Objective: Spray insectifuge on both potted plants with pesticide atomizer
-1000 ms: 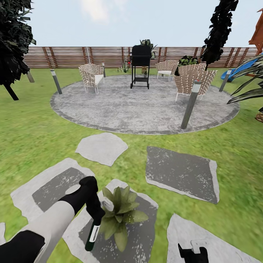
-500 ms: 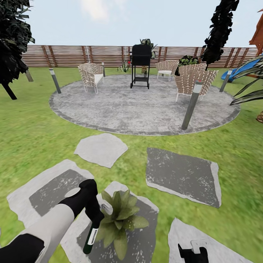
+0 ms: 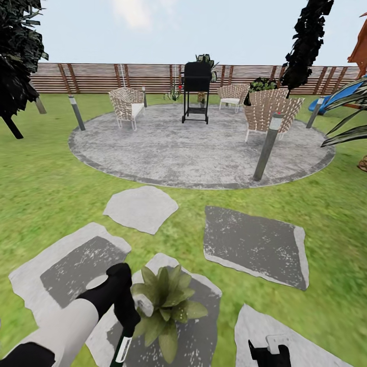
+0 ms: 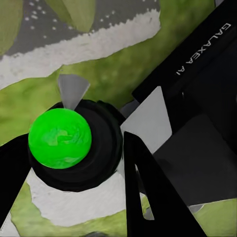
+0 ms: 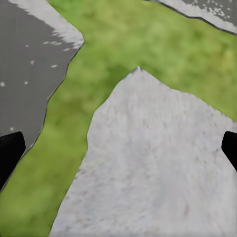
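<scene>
In the head view the left pincer (image 3: 133, 312) is closed around the pesticide atomizer (image 3: 127, 334), just beside the left edge of a potted plant (image 3: 164, 300). The pincer's white bracket sits against the plant's nearest leaves and the sprayer's dark green body with a white label hangs down toward the bottom of the view. The plant stands on a grey stepping stone (image 3: 199, 331) in the lawn (image 3: 46, 188).

In the left wrist view the two dark fingers (image 4: 148, 197) flank the atomizer (image 4: 74, 148), seen end-on as a black round body with a bright green cap, over grass and pale stone.

The right pincer (image 3: 270, 351) rests low near the bottom edge of the head view above another pale stone (image 3: 306, 336). In the right wrist view its dark fingertips (image 5: 10, 153) sit at opposite edges of the picture, spread wide with nothing between them but stone and grass.

Farther off lie a round paved patio (image 3: 199, 153) with a black grill (image 3: 197, 92), wicker chairs (image 3: 127, 104) and a brown slatted fence (image 3: 102, 77)
</scene>
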